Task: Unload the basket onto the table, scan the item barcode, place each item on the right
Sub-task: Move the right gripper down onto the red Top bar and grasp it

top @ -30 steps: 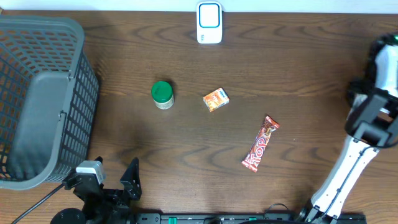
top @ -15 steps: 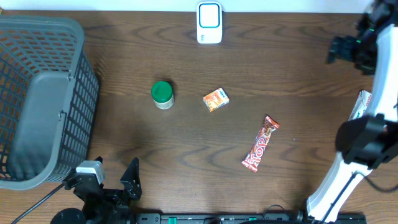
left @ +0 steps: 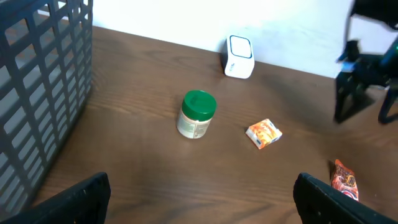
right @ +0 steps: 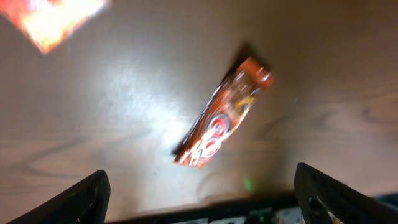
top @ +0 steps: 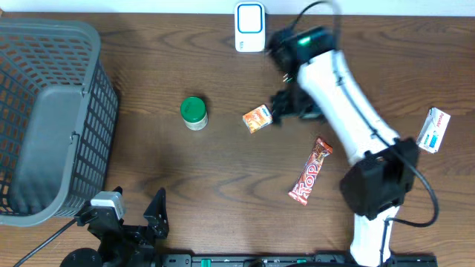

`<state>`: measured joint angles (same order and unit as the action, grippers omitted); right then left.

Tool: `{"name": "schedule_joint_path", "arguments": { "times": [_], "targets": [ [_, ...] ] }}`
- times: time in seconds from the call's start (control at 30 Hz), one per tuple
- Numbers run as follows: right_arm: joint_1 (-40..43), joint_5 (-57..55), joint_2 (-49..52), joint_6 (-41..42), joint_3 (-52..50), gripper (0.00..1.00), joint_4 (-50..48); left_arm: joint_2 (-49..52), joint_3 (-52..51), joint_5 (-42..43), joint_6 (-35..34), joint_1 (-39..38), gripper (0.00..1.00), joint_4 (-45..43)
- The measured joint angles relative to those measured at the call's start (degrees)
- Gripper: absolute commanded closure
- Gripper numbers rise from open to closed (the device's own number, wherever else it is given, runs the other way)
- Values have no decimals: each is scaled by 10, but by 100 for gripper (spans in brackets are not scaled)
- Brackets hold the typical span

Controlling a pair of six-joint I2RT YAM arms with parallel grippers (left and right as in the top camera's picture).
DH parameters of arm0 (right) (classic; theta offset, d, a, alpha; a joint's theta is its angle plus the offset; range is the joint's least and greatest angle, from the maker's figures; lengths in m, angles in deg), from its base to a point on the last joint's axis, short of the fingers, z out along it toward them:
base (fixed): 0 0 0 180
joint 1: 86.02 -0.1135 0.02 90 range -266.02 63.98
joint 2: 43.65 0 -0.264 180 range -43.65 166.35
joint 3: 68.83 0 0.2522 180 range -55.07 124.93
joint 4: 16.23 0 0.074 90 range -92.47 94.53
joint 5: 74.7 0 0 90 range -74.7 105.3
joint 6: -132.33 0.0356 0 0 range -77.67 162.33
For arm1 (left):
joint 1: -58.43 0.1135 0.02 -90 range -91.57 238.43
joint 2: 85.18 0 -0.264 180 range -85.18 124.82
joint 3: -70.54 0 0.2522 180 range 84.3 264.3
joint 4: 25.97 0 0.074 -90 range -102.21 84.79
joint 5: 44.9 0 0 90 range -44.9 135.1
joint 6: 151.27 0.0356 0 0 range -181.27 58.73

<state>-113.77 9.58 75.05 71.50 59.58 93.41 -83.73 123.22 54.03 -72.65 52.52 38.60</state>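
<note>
1. While nothing is gripped yet, the grey plastic mesh basket (top: 44, 119) fills the left edge of the table (top: 148, 67), well apart from the work.
2. My white right arm (top: 341, 89) reaches from the front edge, folds near the back edge, and hangs the right gripper (top: 284, 110) over the middle, jaws wide with nothing in them.
3. The left gripper (left: 202, 186) is raised at the front-left corner, jaws equally wide and empty, so the right arm is nearer to everything.
4. The red foil-wrapped candy bar (top: 310, 171) lies flat between the right gripper and the front edge. Its long axis slants front-left to back-right, centred ahead of the fingers (right: 74, 202) in the right wrist view.
5. The white scanner with a blue face (top: 250, 27) stands at the back edge.
6. The green-lidded jar (top: 194, 113) stands upright left of centre.
7. The small orange packet (top: 257, 119) lies just beside the right gripper, toward the left edge. I cannot tell whether packet or bar is the target.
</note>
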Motion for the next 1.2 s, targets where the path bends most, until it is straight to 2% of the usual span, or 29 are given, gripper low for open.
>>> {"name": "schedule_joint_path", "arguments": {
  "times": [0.2,0.23,0.3,0.37,0.5,0.63,0.9,1.03,1.1,1.17,1.2],
  "targets": [
    [-80,-20,0,68,-88,13,3,0,0,0,0,0,5,0],
    [-88,-23,0,84,-111,14,3,0,0,0,0,0,6,-1],
    [-90,-30,0,111,-152,24,-2,0,0,0,0,0,6,0],
    [-90,-37,0,131,-188,24,-22,0,0,0,0,0,6,-1],
    [-84,-52,0,146,-235,19,-84,0,0,0,0,0,6,0],
    [-61,-69,0,152,-286,20,-157,0,0,0,0,0,6,0],
    [-11,-104,0,184,-303,16,-181,0,0,0,0,0,6,0],
    [19,-116,0,195,-345,18,-230,0,0,0,0,0,5,0],
    [35,-110,-15,181,-379,23,-278,0,0,0,0,0,6,0],
    [45,-96,-35,164,-405,42,-320,0,0,0,0,0,6,-1],
    [49,-82,-45,155,-420,59,-348,0,0,0,0,0,6,0]
  ]
}}
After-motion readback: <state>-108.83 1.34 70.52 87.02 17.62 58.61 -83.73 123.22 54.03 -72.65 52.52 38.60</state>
